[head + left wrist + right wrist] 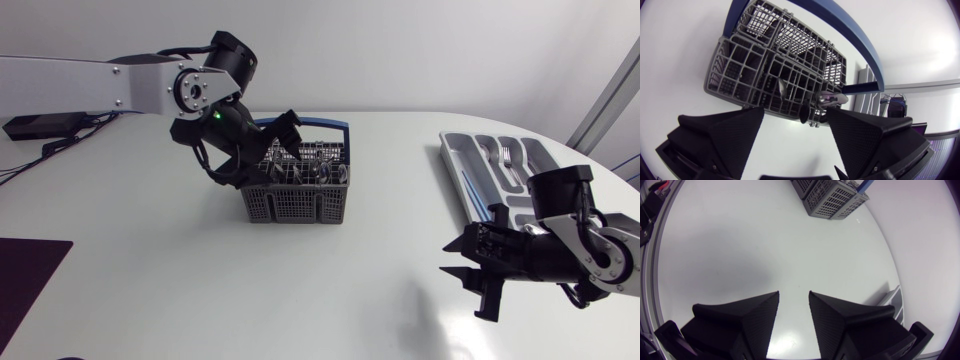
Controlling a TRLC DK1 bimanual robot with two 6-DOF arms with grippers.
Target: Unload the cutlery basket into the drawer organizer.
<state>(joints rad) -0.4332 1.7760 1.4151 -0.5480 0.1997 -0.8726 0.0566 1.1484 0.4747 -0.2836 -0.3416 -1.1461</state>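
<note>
While the worktop (330, 290) carries the basket (296, 205) mid-way and the drawer organizer (462, 160) well apart, the left end effector (796, 117) hangs open above the basket and the right end effector (794, 300) open and empty, so picking looks in hand, next needing a descent onto the cutlery (832, 98).

White table (200, 290) (dark patch (28, 288), corner).

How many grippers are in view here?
2. The left gripper hangs open over the basket; the right gripper is open above the table, near the organizer. Neither is hidden.
</note>
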